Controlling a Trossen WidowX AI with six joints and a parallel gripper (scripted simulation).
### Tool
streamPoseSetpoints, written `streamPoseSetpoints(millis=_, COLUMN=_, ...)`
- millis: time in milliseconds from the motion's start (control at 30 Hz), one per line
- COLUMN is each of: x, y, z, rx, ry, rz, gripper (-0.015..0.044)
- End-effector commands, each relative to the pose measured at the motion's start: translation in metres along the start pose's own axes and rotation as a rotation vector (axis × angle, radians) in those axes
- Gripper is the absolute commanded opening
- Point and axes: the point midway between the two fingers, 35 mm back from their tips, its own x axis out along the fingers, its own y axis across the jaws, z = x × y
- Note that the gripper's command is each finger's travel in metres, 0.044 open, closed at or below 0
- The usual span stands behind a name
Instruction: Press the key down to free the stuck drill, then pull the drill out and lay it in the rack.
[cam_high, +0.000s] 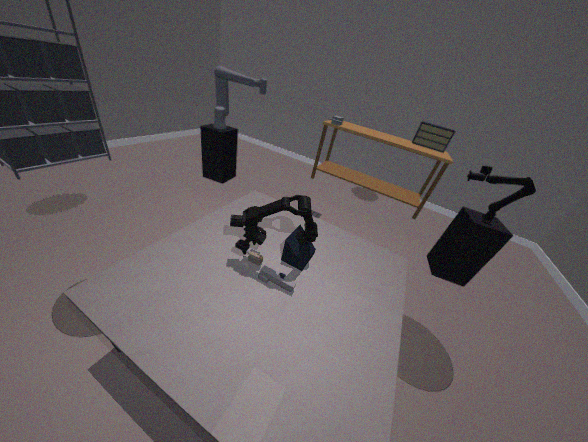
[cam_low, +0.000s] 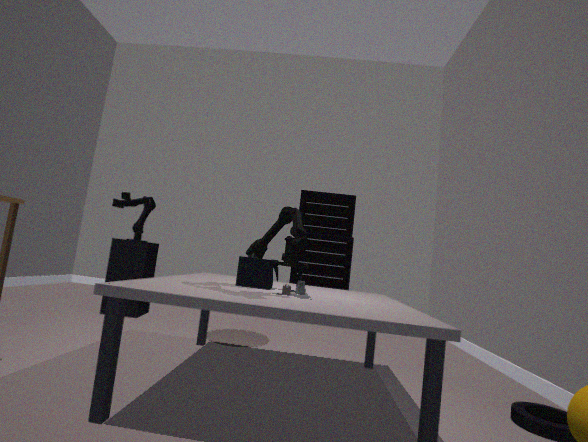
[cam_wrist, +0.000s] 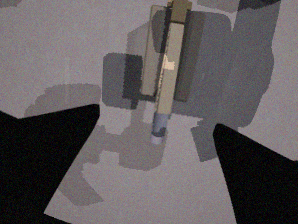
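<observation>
In the top view, a shelf unit (cam_high: 93, 100) is standing at the far left, and a grey arm (cam_high: 222, 95) is rising from a black plinth (cam_high: 218, 155). Next, the pincer (cam_high: 250, 243) (cam_low: 288, 276) (cam_wrist: 157, 119) is hanging over the counter (cam_high: 325, 340) (cam_low: 275, 307) (cam_wrist: 135, 197), its fingers standing wide with nothing between them. A small tan block (cam_high: 255, 257) (cam_low: 301, 287) is sitting just beside it. Further right, a long grey piece (cam_high: 276, 281) (cam_low: 286, 289) is lying on the counter, with a dark knob (cam_high: 282, 275) close by. The working arm (cam_high: 277, 206) (cam_low: 272, 231) is arching over from beside a dark box (cam_high: 298, 250) (cam_low: 255, 272). A wooden bench (cam_high: 390, 137) is standing behind, and a second black arm (cam_high: 512, 181) (cam_low: 145, 215) is perching on its pedestal (cam_high: 465, 247) (cam_low: 130, 260) at the right.

In the wrist view, the left-hand finger is standing well apart from the right-hand one. Ahead of the gap, a tan bar (cam_wrist: 170, 75) is pointing its blue-grey tip (cam_wrist: 160, 126) toward the pincer. This may be the drill; I cannot tell it surely from the key, nor whether it is stuck.
</observation>
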Motion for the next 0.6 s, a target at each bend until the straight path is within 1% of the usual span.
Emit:
streamPoseSetpoints(millis=0, x=-0.018, y=-0.002, z=-0.002, rx=-0.006, ry=0.010, rz=-0.003, gripper=0.0440)
streamPoseSetpoints(millis=167, x=-0.035, y=-0.003, z=-0.004, rx=-0.006, ry=0.011, rz=-0.003, gripper=0.0440)
streamPoseSetpoints(millis=233, x=-0.037, y=-0.003, z=-0.004, rx=-0.006, ry=0.011, rz=-0.003, gripper=0.0440)
streamPoseSetpoints(millis=267, x=-0.029, y=-0.002, z=-0.003, rx=0.017, ry=0.007, rz=-0.007, gripper=0.0440)
streamPoseSetpoints(millis=300, x=-0.034, y=-0.001, z=-0.003, rx=0.067, ry=0.019, rz=-0.025, gripper=0.0440)
streamPoseSetpoints(millis=433, x=-0.072, y=0.005, z=-0.007, rx=0.454, ry=0.088, rz=-0.180, gripper=0.0440)
streamPoseSetpoints(millis=567, x=-0.109, y=0.016, z=-0.007, rx=0.856, ry=0.109, rz=-0.367, gripper=0.0440)
